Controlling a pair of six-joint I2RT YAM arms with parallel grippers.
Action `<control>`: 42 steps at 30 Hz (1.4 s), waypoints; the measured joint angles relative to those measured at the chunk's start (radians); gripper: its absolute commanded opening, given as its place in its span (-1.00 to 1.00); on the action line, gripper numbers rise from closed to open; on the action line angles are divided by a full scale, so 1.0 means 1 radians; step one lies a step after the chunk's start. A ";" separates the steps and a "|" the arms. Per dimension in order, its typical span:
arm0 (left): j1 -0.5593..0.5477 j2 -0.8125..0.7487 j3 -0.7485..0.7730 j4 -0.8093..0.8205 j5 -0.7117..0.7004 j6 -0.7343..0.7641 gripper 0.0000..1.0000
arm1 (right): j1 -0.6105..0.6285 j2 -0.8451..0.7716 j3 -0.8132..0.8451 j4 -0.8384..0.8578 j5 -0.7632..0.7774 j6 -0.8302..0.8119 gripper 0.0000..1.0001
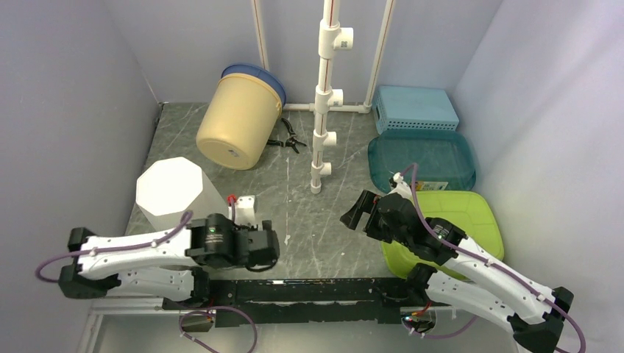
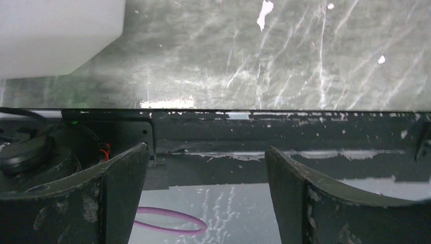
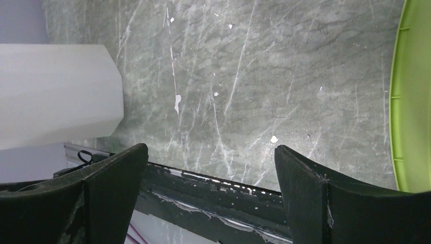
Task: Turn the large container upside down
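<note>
A large tan bucket point(image 1: 237, 118) with a blue rim lies tilted at the back left, its flat base facing me. A white octagonal container point(image 1: 173, 187) stands at the left with a closed face up; it also shows in the left wrist view point(image 2: 51, 35) and the right wrist view point(image 3: 56, 96). My left gripper point(image 1: 268, 246) is open and empty, raised near the front rail, right of the white container; its jaws point(image 2: 206, 150) stand wide apart. My right gripper point(image 1: 358, 209) is open and empty over the table's middle right point(image 3: 209, 148).
A white PVC pipe post point(image 1: 324, 110) stands mid-back with black pliers point(image 1: 288, 138) beside it. A blue basket point(image 1: 414, 108), a teal tray point(image 1: 423, 160) and a lime green tray point(image 1: 456, 220) point(image 3: 411, 101) line the right side. A small white part of my left arm sits by the white container.
</note>
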 measured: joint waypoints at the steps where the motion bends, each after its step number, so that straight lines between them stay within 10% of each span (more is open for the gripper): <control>1: -0.042 0.035 0.021 -0.056 -0.037 -0.074 0.80 | 0.000 -0.001 0.000 0.000 0.000 0.000 0.99; 7: -0.115 0.159 0.089 -0.125 -0.185 -0.295 0.80 | 0.000 -0.017 0.000 -0.002 0.001 0.000 0.99; 23: -0.034 -0.083 -0.034 -0.187 -0.290 -0.415 0.80 | 0.000 0.010 -0.002 -0.002 -0.006 -0.011 0.99; 34: 0.156 -0.066 0.206 -0.158 -0.393 0.062 0.89 | 0.085 0.075 -0.053 0.271 -0.143 -0.121 0.99; 42: 0.547 0.043 0.279 0.143 -0.106 0.598 0.89 | 0.436 0.284 -0.077 0.563 0.084 -0.192 0.99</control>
